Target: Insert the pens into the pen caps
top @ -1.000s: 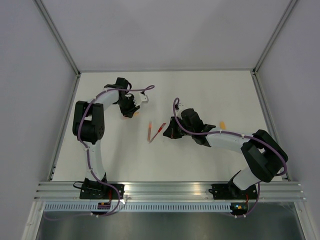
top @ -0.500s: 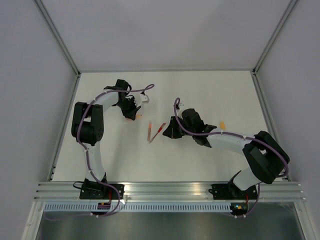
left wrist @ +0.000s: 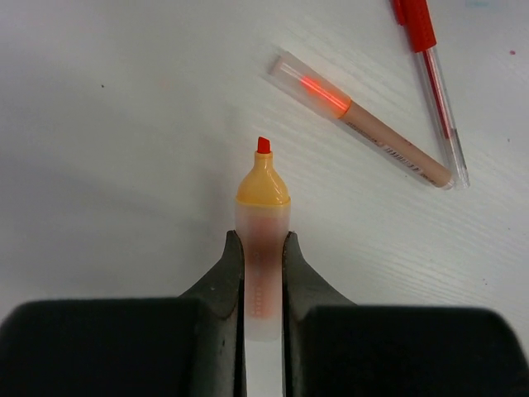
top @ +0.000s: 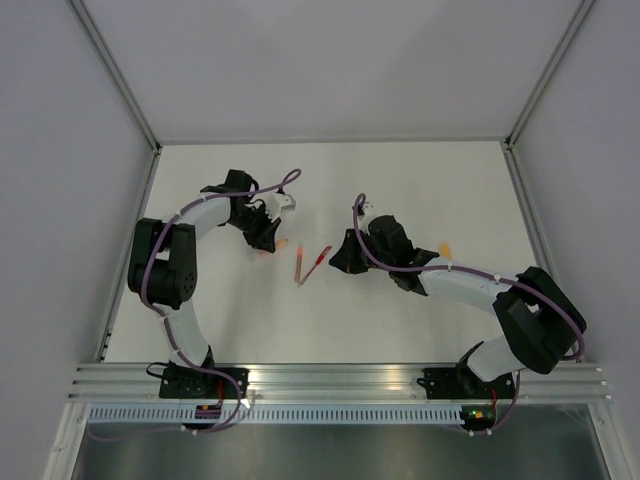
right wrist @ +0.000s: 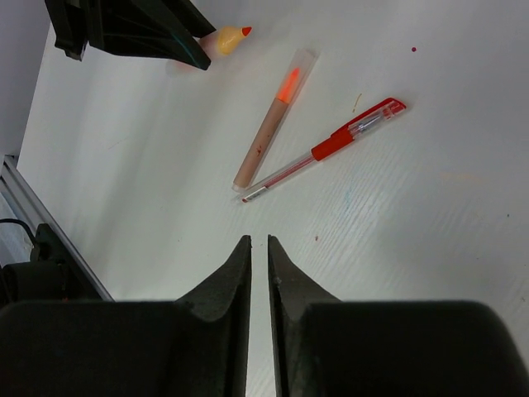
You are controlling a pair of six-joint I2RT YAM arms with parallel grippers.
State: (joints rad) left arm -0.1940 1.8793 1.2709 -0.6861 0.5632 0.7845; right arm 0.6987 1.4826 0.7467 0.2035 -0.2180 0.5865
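Currently the orange pen (left wrist: 263, 186) is clamped by its pale barrel between the fingers of the left gripper (left wrist: 263, 248), with the bare red-orange tip pointing straight ahead of the fingertips and held just above the table (top: 400, 180). Ahead and to the right of that gripper lies a pink-orange pen (left wrist: 372, 132), whose far end appears to be under a clear cover. Beyond it, at the right edge of the wrist view, lies a red pen (left wrist: 434, 74).

The right gripper (right wrist: 259, 248) holds nothing, and only a narrow slit separates its fingers. Both loose pens lie ahead of it, their near ends almost meeting.

That makes three pens. I count one loose cap, an orange cap (top: 444, 249), lying well behind the right gripper beside its forearm. The red pen looks as if it already wears its cap, though this is hard to confirm.

The step in hand seems to be capping the orange pen. The right gripper would probably need to turn back, pick up the orange cap and bring its mouth in line with the held tip.
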